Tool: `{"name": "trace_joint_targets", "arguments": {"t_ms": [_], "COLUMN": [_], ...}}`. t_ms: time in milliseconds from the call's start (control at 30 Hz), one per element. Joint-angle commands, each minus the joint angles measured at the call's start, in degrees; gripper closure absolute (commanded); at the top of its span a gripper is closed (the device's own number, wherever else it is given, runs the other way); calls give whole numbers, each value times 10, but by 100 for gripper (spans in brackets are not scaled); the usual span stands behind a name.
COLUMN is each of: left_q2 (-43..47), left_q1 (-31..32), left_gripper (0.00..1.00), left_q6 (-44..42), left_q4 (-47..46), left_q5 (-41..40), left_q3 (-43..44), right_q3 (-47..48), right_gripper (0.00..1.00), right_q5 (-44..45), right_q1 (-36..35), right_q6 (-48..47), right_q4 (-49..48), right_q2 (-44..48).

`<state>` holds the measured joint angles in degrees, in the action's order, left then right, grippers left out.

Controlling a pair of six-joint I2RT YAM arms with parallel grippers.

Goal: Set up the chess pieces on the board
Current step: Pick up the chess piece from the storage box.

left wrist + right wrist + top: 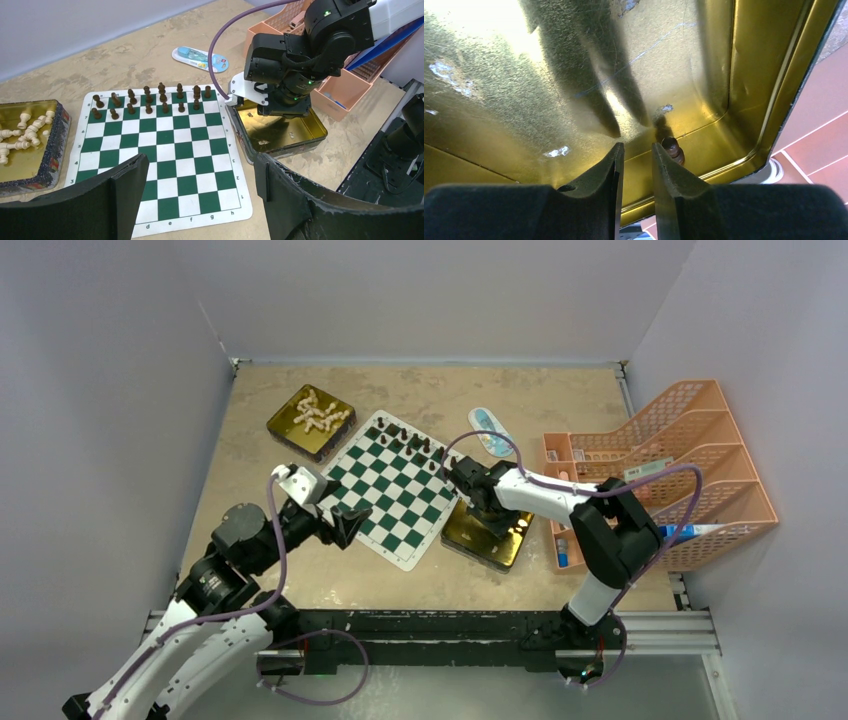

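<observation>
The green-and-white board (385,495) lies mid-table and also shows in the left wrist view (160,150). Several dark brown pieces (405,440) stand in two rows along its far edge (150,100). Cream pieces (315,412) lie in a gold tin at the back left (20,132). My right gripper (492,517) reaches down into the other gold tin (280,132). Its jaws (637,146) are slightly apart with nothing between them. One dark piece (672,149) lies just outside the right finger. My left gripper (200,162) is wide open and empty over the board's near edge (352,523).
An orange plastic rack (670,460) stands at the right, close to the right arm. A blue-and-white packet (490,432) lies behind the board. Grey walls enclose the table on three sides.
</observation>
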<state>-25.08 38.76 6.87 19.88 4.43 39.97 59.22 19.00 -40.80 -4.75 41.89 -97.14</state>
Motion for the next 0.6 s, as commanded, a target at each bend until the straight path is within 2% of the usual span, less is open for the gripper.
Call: {"name": "trace_joint_targets", "arguments": {"t_ms": [0, 567], "left_q2": [-7, -7], "left_q1": [0, 1], "left_gripper": [23, 23], "left_q6": [2, -2], "left_q4": [-26, -16], "left_q5": [11, 23], "left_q3": [1, 0], "right_q3": [6, 8], "right_gripper": [71, 67], "right_q5": [27, 68], "right_q1": [-1, 1], "right_q6": [-6, -24], "right_q4": [9, -2], "right_q2": [0, 15]}}
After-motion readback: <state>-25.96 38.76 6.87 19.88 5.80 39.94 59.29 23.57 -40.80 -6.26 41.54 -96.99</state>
